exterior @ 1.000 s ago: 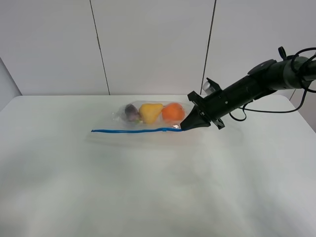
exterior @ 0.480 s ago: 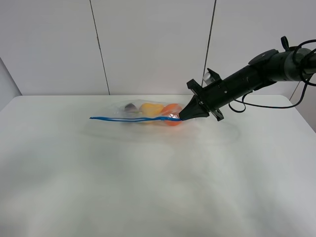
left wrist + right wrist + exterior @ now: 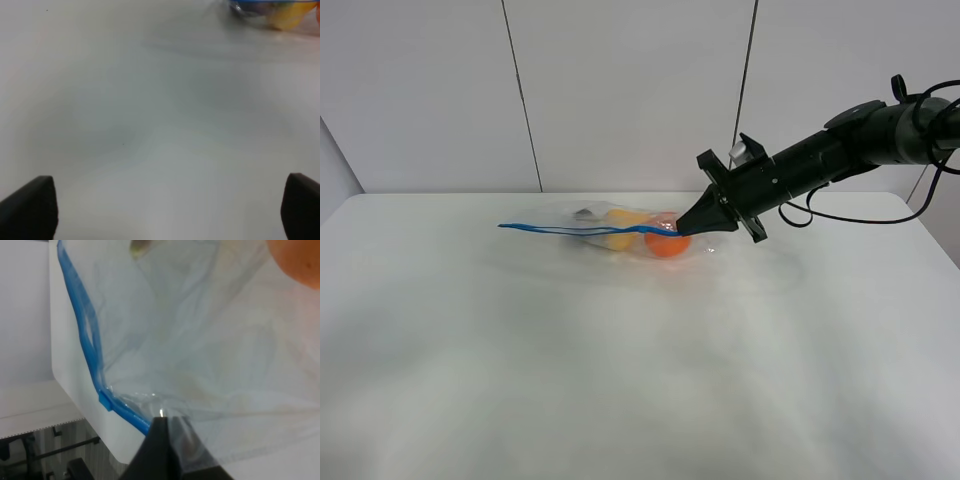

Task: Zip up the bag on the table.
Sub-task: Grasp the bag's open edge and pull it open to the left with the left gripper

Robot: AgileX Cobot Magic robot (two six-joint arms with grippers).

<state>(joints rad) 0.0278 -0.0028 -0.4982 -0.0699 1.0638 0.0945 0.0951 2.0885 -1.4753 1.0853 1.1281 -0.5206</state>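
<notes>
The clear bag (image 3: pixel 620 228) lies partly lifted on the far middle of the white table (image 3: pixel 620 380). An orange fruit (image 3: pixel 667 246), a yellow one and a dark one show through it. Its blue zipper strip (image 3: pixel 570 231) runs left from my right gripper (image 3: pixel 684 228), which is shut on the strip's right end. The right wrist view shows the pinched edge at the right gripper (image 3: pixel 163 426), the strip (image 3: pixel 80 315) partly gaping, and a small blue slider (image 3: pixel 105 400). My left gripper (image 3: pixel 165 210) is open over bare table, far from the bag (image 3: pixel 272 10).
A white panelled wall (image 3: pixel 620 90) stands behind the table's far edge. The right arm (image 3: pixel 820 155) reaches in from the right with cables behind it. The left arm is out of the exterior high view.
My right gripper has risen and moved slightly back with the zipper end. The bag's zipper edge has come up, and the fruit now lies below the strip.
</notes>
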